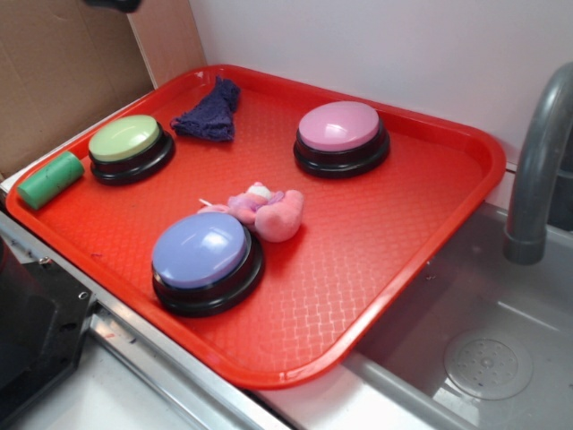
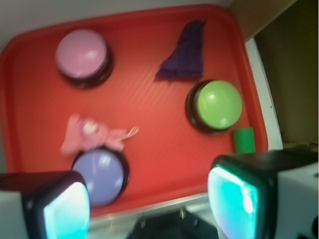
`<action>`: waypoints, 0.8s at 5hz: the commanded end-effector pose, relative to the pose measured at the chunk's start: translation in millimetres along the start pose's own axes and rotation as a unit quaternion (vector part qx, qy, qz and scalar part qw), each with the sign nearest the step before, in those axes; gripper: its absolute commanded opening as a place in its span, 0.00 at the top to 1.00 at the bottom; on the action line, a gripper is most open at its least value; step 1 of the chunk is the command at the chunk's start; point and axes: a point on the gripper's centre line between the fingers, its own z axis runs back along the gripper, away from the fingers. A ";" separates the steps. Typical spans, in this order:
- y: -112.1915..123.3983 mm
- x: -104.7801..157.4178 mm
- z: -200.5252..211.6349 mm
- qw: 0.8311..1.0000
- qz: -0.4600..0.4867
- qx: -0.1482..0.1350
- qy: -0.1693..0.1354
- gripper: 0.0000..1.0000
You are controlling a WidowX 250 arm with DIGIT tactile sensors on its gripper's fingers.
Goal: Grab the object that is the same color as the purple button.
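On the red tray: far left, purple cloth, crumpled beside the green button; near side, purple button, pink plush against it. From my blurred wrist view, gripper jaws seem wide apart, holding nothing.

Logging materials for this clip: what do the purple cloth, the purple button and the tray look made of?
Purple cloth: knitted yarn, fuzzy, matte, lying crumpled. Purple button: likely hard plastic, a smooth lavender dome with soft glare on a glossy black base. Red tray: likely moulded plastic, with a fine textured grid.
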 end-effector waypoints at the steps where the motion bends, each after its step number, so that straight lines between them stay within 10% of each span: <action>1: 39.0 64.7 -44.5 0.995 0.100 0.022 -0.020 0.00; 4: 96.9 120.5 -150.9 0.965 0.256 0.038 -0.039 0.00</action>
